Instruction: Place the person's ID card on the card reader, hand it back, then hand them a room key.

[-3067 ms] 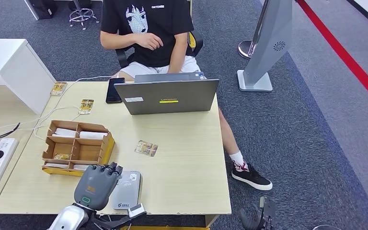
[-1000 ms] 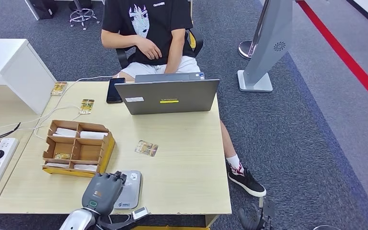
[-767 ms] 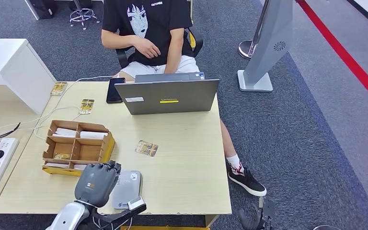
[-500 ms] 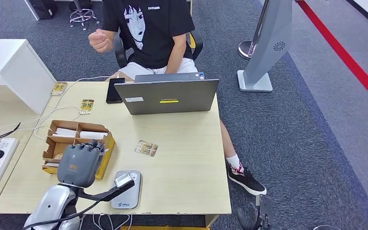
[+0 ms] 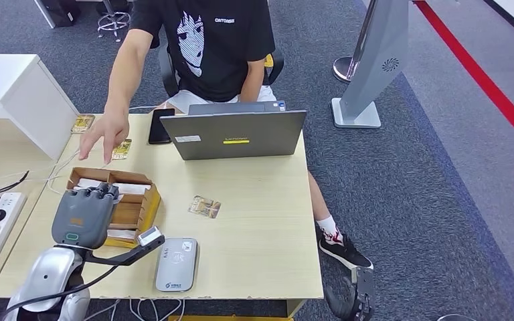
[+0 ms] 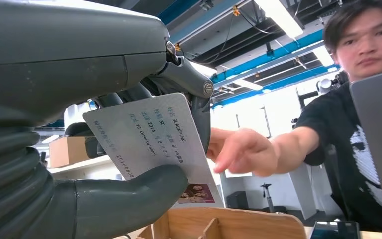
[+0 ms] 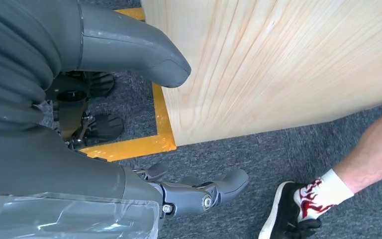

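We record a grey left hand (image 5: 80,215) with dark fingers, ribbed cover and silver forearm (image 5: 40,281).

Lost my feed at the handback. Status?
Left hand holds ID card, raised over cardboard organizer. Right hand open, hanging beside the desk. Person's hand reaching in. Nothing between.
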`<state>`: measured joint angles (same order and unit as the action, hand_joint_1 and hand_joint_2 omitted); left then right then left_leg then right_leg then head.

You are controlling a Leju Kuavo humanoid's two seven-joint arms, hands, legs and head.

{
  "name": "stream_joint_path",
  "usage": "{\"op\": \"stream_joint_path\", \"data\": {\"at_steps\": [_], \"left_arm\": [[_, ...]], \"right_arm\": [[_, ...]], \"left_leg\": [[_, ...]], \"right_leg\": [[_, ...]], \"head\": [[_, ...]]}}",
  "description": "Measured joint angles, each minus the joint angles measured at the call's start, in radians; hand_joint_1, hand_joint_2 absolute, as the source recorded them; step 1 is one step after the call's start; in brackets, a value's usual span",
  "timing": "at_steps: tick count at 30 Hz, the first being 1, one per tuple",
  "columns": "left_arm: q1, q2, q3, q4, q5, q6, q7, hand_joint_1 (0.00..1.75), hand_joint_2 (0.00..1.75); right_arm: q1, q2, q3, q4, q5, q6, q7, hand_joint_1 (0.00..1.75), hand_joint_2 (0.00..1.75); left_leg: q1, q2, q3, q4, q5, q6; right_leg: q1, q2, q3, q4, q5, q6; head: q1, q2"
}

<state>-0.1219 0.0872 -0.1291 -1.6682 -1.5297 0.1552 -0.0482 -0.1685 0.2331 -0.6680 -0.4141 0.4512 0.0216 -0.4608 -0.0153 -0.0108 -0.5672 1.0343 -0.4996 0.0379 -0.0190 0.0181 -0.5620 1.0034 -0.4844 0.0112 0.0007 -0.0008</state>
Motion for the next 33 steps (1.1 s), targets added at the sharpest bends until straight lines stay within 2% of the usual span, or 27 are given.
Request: {"op": "stream_joint_path", "data": {"at_steps": [16, 33], "left_arm": [[-0.039, 0.019, 0.015, 0.045, -0.001, 0.003, 0.002, 1.75, 1.75], [-0.037, 0.008, 0.046, 0.019, 0.004, 0.04, -0.004, 1.75, 1.75]], "right_arm": [[-0.007, 0.0, 0.013, 0.015, -0.002, 0.008, 0.0, 0.0, 1.75], [-0.006, 0.0, 0.023, 0.017, -0.014, 0.01, -0.001, 0.0, 1.75]], "left_leg": [[0.0, 0.0, 0.0, 0.0, 0.0, 0.0], [0.0, 0.0, 0.0, 0.0, 0.0, -0.001]], "right_leg": [[0.0, 0.0, 0.0, 0.0, 0.0, 0.0], [0.0, 0.0, 0.0, 0.0, 0.0, 0.0]], "head": [[0.0, 0.0], [0.0, 0.0]]}}
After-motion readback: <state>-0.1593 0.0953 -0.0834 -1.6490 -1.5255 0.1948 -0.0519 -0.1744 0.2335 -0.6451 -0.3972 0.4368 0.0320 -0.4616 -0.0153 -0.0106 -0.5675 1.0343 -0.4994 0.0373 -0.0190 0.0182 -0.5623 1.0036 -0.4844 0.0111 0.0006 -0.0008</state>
